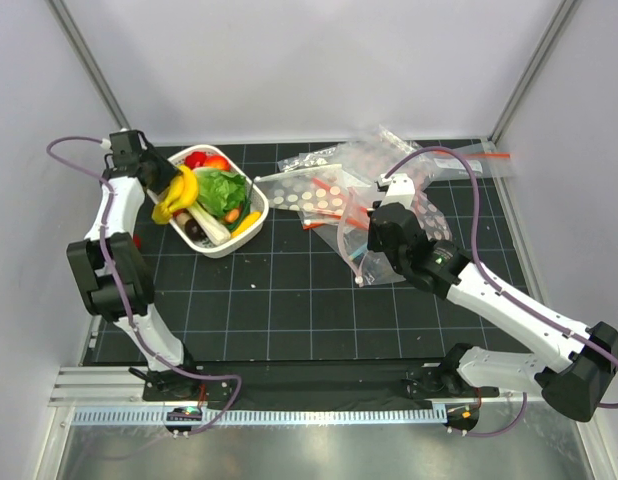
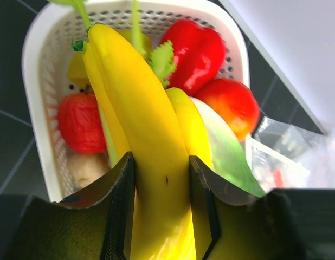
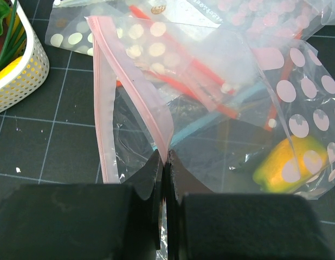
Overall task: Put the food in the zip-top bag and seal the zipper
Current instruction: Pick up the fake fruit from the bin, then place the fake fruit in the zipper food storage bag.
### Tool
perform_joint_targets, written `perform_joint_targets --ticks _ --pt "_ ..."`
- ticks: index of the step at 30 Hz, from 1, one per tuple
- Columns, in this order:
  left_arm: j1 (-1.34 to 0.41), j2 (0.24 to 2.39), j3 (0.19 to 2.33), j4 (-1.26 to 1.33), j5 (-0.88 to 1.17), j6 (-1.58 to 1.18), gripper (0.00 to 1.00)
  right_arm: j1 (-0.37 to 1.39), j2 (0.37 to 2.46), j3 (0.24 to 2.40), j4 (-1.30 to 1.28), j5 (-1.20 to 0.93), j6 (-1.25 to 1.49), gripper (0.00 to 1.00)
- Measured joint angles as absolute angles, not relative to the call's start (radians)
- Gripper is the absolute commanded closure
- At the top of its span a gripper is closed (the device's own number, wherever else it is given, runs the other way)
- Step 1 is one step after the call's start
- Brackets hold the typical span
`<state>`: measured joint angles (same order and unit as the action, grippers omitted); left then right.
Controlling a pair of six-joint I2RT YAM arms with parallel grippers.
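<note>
In left claw (image 2: 161, 162), banana bunch (image 2: 136, 92), stem-end outward

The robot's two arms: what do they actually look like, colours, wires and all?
Both the left arm and right arm are slim white tubes linked by chunky black joints. A thin mauve cable loops loosely along each. The right arm carries a small green light. The left hand and right hand each have two flat black fingers.
</note>
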<state>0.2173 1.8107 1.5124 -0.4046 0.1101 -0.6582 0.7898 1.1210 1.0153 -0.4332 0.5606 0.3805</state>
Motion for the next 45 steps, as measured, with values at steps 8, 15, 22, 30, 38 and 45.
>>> perform_joint_targets --ticks 8,15,22,30,38,45 --pt "0.211 1.689 1.460 -0.355 0.284 -0.767 0.86 0.790 1.121 1.015 -0.433 0.560 0.381 0.98" --pt "0.126 1.477 1.336 -0.284 0.375 -0.868 0.87 0.790 1.119 1.013 -0.426 0.538 0.380 0.98" --pt "-0.162 1.204 1.141 -0.099 0.350 -0.975 0.86 0.790 1.100 1.007 -0.417 0.503 0.380 0.98" --pt "-0.527 1.181 0.994 0.111 0.310 -0.974 0.87 0.790 1.032 0.994 -0.414 0.472 0.379 0.98" --pt "-0.694 1.336 0.970 0.176 0.393 -0.801 0.89 0.790 1.005 0.989 -0.413 0.476 0.379 0.98" --pt "-0.775 1.314 0.972 0.115 0.385 -0.644 0.88 0.790 1.016 0.986 -0.413 0.477 0.376 0.99"
